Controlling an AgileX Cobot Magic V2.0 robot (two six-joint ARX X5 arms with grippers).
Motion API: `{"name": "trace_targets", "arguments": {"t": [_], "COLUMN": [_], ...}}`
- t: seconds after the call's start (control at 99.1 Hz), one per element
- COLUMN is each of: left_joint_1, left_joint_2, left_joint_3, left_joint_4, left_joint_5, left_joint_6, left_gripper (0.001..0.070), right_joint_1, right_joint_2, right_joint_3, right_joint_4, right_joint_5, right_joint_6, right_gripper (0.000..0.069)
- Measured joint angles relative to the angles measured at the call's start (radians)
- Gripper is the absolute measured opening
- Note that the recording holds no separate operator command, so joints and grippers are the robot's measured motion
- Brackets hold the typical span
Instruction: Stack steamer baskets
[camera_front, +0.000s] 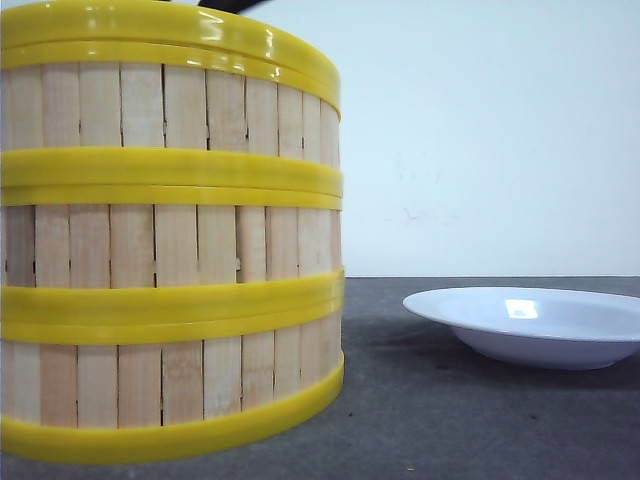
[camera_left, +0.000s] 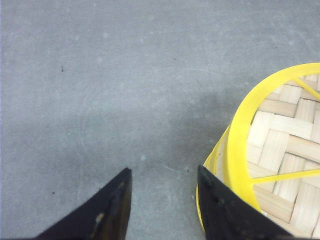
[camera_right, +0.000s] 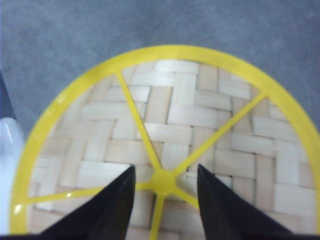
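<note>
Close against the front camera, on the grey matte tabletop (camera_front: 480, 420), stand the three round steamer baskets (camera_front: 170, 240) of pale upright wooden slats with glossy yellow rims, one on another in a single column near the table's left side. Their rims look fairly flush, though the lowest joint appears a little slanted. A white shallow dish (camera_front: 535, 325) sits apart on the table toward the right. A dark shape shows at the very top above the column; I cannot tell from here which arm it is.

From the left wrist camera, the left gripper (camera_left: 162, 200) hangs just outside the yellow rim of the top basket (camera_left: 280, 150), its black fingers (camera_left: 107, 212) apart with only bare table between them. One finger lies very near the rim's outer edge; whether it touches cannot be told. A sideways drift there could nudge the column and shear the tiers out of line.

From the right wrist camera, the right gripper (camera_right: 165, 195) hovers over the woven bamboo floor (camera_right: 200, 130) of the top basket, jaws apart and gripping nothing, straddling the yellow hub (camera_right: 164, 181) where the yellow spokes meet. The white dish shows as a sliver past the rim.

The stack looks complete, so the risk is in leaving: a right finger catching a spoke or the rim on the way up could lift or tip the top basket, and the tall column, resting loose, would likely topple toward the dish.
</note>
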Motion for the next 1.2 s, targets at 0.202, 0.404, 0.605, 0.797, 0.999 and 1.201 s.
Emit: {"name": "trace_targets", "arguments": {"t": [0.202, 0.404, 0.605, 0.797, 0.999, 1.201], "left_joint_1": [0.000, 0.000, 0.000, 0.000, 0.000, 0.000], "left_joint_2": [0.000, 0.000, -0.001, -0.029, -0.122, -0.187], "left_joint_3": [0.000, 0.000, -0.003, -0.068, -0.174, -0.261], "left_joint_4": [0.000, 0.000, 0.001, 0.011, 0.052, 0.060], "left_joint_5": [0.000, 0.000, 0.000, 0.005, 0.053, 0.053], "left_joint_6": [0.000, 0.002, 0.002, -0.001, -0.030, -0.043], "left_gripper": [0.0235, 0.0235, 0.0235, 0.0235, 0.0235, 0.0235], "right_joint_1": [-0.023, -0.155, -0.328, -0.543, -0.760, -0.855], "right_joint_2": [-0.208, -0.367, -0.542, -0.713, -0.808, -0.893], "right_joint_3": [0.001, -0.002, -0.223, -0.529, -0.804, -0.965], "right_joint_4": [-0.023, -0.190, -0.180, -0.084, -0.048, -0.016], "right_joint_5": [0.143, 0.235, 0.245, 0.181, 0.025, 0.016], "right_joint_6": [0.007, 0.008, 0.012, 0.020, 0.035, 0.063], "right_gripper": [0.0239, 0.0239, 0.0239, 0.0239, 0.0239, 0.0242]}}
